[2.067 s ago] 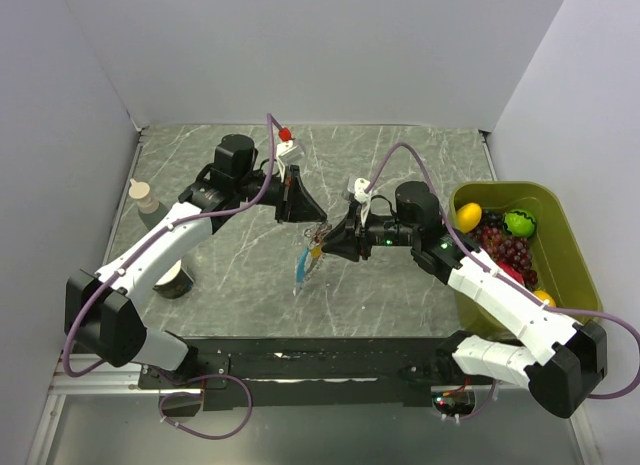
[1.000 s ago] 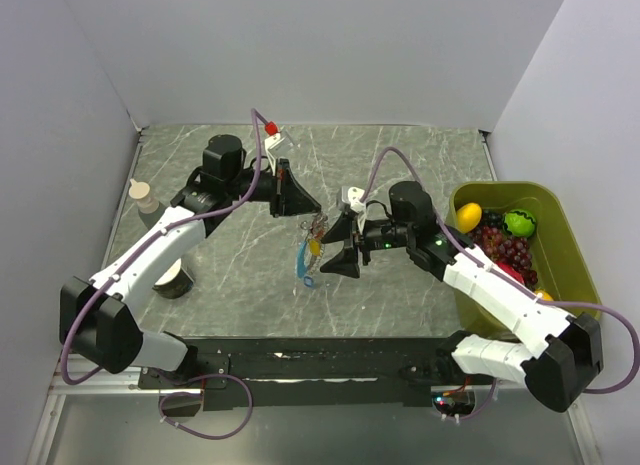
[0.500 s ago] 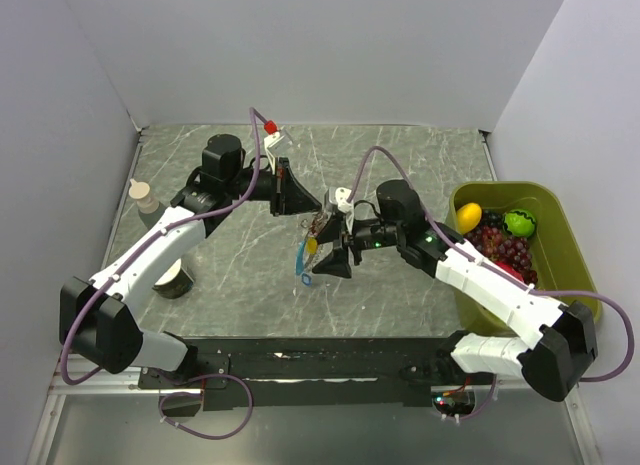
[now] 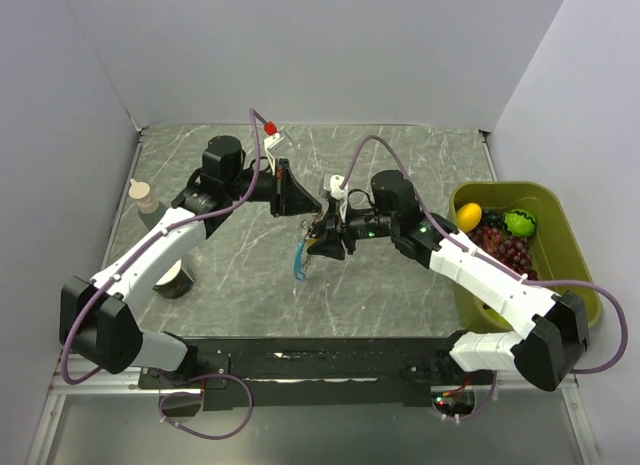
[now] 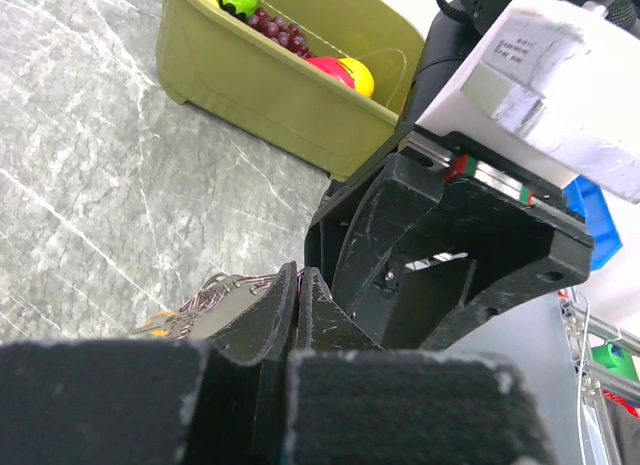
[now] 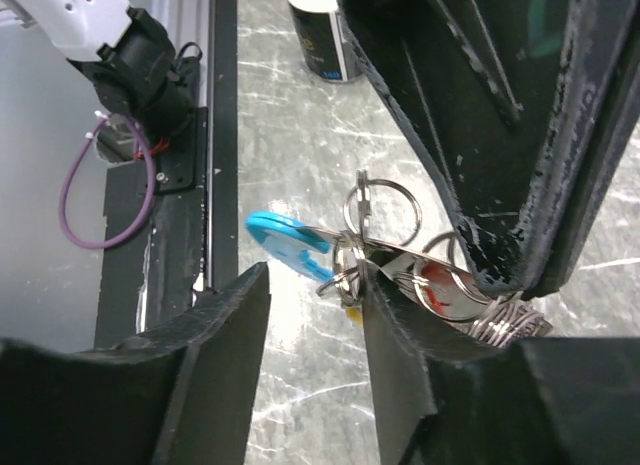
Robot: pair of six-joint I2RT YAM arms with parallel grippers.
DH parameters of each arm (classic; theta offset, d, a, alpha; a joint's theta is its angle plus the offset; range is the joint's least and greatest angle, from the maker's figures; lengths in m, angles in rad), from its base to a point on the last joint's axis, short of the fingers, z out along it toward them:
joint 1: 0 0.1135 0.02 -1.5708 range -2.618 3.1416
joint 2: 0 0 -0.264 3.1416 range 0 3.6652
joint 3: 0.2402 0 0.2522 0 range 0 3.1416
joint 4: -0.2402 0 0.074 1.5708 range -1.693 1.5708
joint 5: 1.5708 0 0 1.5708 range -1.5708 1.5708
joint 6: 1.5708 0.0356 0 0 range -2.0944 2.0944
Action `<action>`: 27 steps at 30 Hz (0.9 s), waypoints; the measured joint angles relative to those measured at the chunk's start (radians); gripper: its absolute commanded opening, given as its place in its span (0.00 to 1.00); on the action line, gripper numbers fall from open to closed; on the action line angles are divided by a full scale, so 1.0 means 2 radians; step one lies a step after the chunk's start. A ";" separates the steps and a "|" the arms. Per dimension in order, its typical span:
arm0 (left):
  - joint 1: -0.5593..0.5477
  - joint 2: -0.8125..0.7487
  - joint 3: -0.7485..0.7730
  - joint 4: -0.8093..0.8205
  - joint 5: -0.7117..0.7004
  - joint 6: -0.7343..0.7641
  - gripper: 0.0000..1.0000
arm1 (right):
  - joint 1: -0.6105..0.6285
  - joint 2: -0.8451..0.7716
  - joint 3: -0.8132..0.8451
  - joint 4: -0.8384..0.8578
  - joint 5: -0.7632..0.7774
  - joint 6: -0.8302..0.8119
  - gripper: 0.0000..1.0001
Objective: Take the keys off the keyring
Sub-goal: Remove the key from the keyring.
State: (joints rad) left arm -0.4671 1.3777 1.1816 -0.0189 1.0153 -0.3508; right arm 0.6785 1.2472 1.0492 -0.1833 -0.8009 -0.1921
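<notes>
The left tool (image 5: 299, 277) is clenched on the keyring (image 6: 385, 200), while the right tool (image 6: 312, 281) sits unclenched astride the keys (image 6: 288, 241) dangling just below that keyring.

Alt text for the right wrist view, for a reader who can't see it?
The left gripper, reaching in from the upper right, pinches the keyring above the marble table. The right gripper stands with its fingers apart at the hanging light-blue key.
</notes>
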 measured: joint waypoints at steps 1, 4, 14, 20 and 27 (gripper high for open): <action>0.000 0.000 0.000 0.000 0.000 -0.001 0.01 | 0.000 0.001 0.000 0.000 0.001 0.000 0.45; 0.000 0.000 0.000 0.000 0.000 -0.003 0.01 | 0.000 0.001 0.000 0.001 0.002 0.000 0.41; 0.001 0.000 0.000 0.000 0.000 -0.006 0.01 | 0.000 0.007 0.000 0.002 0.004 0.002 0.38; 0.003 0.000 0.000 0.006 0.002 -0.009 0.01 | 0.000 0.008 -0.002 0.005 0.004 -0.001 0.23; 0.008 0.000 0.000 0.008 0.006 -0.017 0.01 | 0.000 0.007 -0.007 0.014 0.003 -0.005 0.00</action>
State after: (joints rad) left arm -0.4519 1.3769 1.1816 -0.0032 1.0267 -0.3843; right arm 0.6781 1.2617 1.0351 -0.1562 -0.7944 -0.2024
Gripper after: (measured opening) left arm 0.025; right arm 0.071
